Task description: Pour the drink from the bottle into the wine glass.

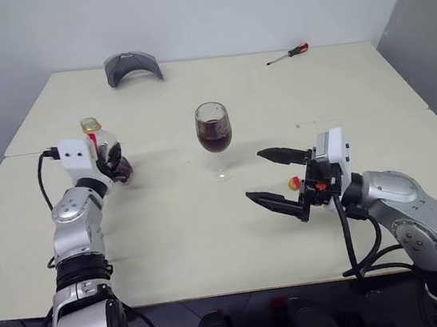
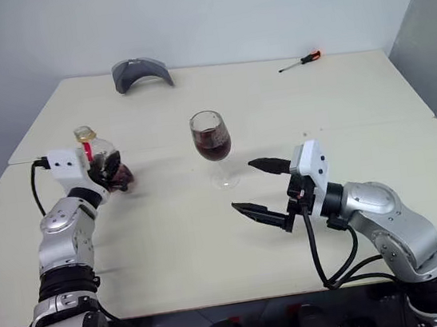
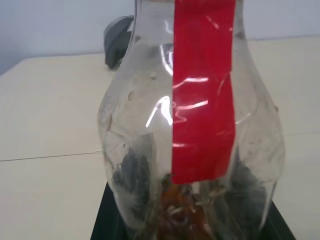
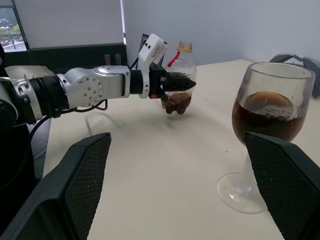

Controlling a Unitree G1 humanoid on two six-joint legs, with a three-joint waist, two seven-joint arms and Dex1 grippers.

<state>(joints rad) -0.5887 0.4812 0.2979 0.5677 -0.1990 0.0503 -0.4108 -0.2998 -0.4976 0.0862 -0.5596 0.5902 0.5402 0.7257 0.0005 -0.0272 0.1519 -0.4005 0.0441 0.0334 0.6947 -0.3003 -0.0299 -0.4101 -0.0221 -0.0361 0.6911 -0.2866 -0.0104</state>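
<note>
Bottle (image 1: 102, 150): clear plastic, upright, pinched at its lower body by the left gripper (image 1: 114, 166), toward the left edge of the desk (image 1: 212, 237). Its base appears slightly above the desktop in the right wrist view; contact cannot be confirmed. A little dark drink (image 4: 176, 103) remains at the bottom.

Left wrist view, close range: red label strip (image 3: 203, 90) running down the bottle wall, brownish residue at the bottom, black fingers (image 3: 107, 220) pressed against both sides. Neck cut off by the picture edge.

Right gripper (image 1: 281, 177): spread wide, holding nothing, pointing across the desk near the front edge, right of centre. A small yellow-and-red item (image 1: 293, 182), too small to identify, shows just beside its wrist in the left eye view.

Wine glass (image 1: 215, 136): upright near the desk centre, between the two grippers, apart from both, bowl roughly half full of dark reddish-brown liquid. Right wrist view shows bubbles on the surface and the round foot (image 4: 245, 192), partly hidden behind a finger.

Far edge of the desk: grey curved object (image 1: 133, 67), left of centre; screwdriver (image 1: 288, 54) with red handle, toward the right corner.
</note>
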